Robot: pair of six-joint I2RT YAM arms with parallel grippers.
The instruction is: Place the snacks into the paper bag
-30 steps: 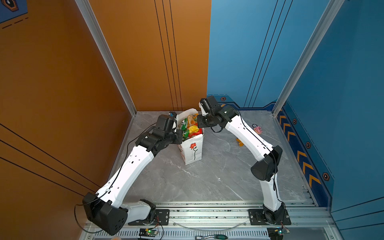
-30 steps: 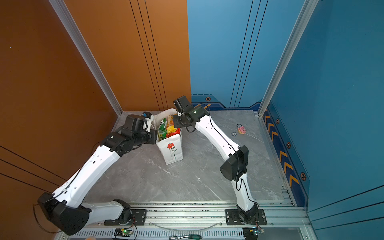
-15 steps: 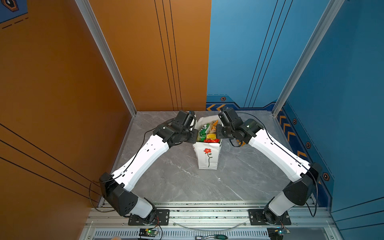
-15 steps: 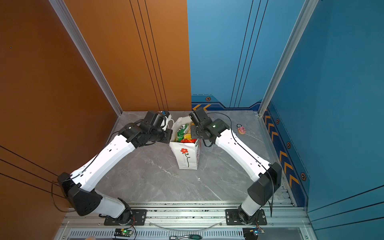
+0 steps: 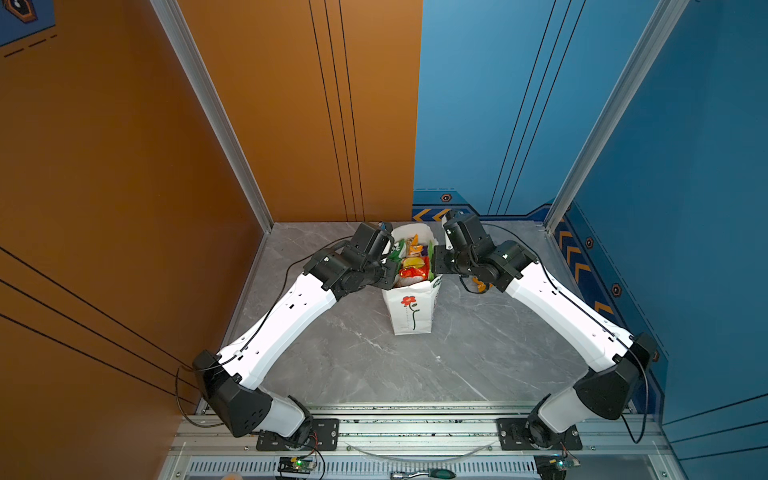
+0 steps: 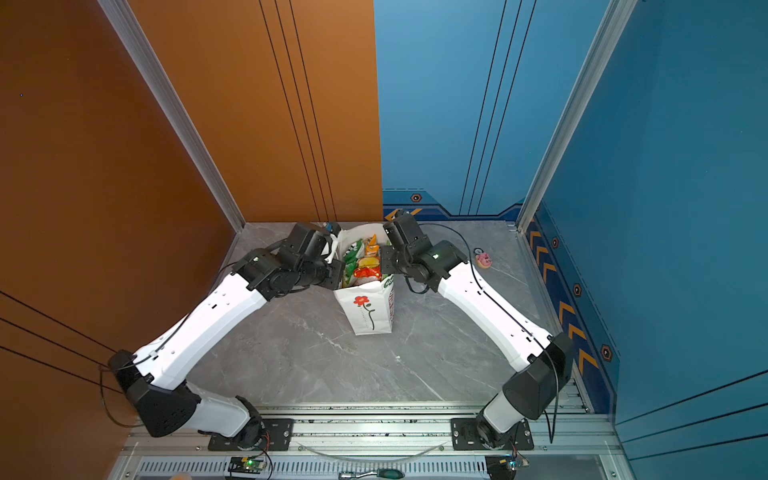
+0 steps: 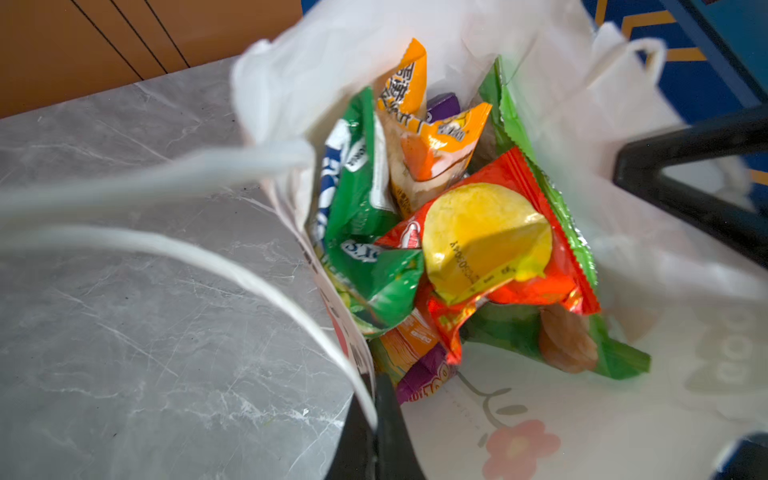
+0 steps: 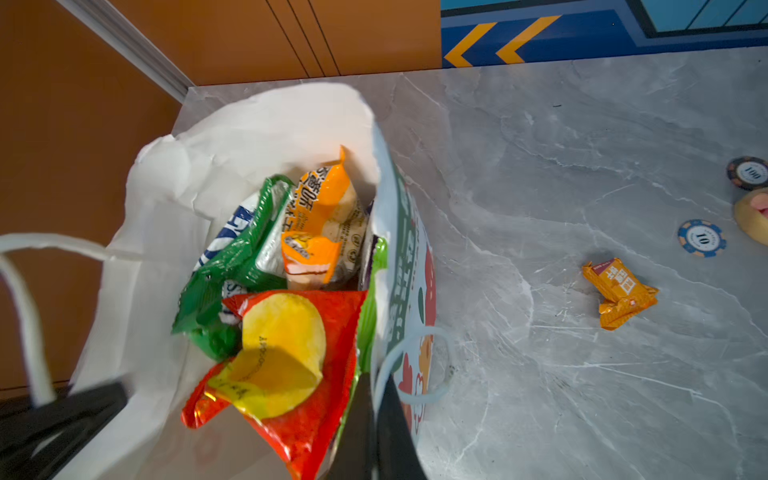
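You have the paper bag (image 5: pixel 409 309) (image 6: pixel 368 309) standing upright near the centre of the frame in both top views, on the grey marble table (image 5: pixel 374 365); its mouth is open and its red flower print faces the lower edge of the frame.

Your left gripper (image 5: pixel 390 275) (image 7: pixel 376 436) sits at the left rim of the bag; its jaws are clenched on the paper bag's white cord handle, which runs straight into them in the left wrist view. Your right gripper (image 5: pixel 435 266) (image 8: pixel 376 436) sits at the right rim; its jaws are pinched tight on the paper bag's side wall where the other cord loop is fixed, one finger inside and one outside.

The snacks (image 5: pixel 411 262) fill the bag to the top; the red packet (image 7: pixel 486 245) (image 8: pixel 282 345) with the yellow circle lies uppermost; the green packet (image 7: pixel 361 232) leans on the bag wall beside it; an orange packet (image 7: pixel 432 141) stands on end behind them; a purple packet (image 7: pixel 424 374) shows lower down.

One small orange packet (image 8: pixel 621 293) (image 5: pixel 478 285) lies on the table right of the bag, mostly hidden behind the right arm in a top view; two poker chips (image 8: pixel 702 237) and the pink donut toy (image 6: pixel 484 259) lie farther right, apart from the bag.
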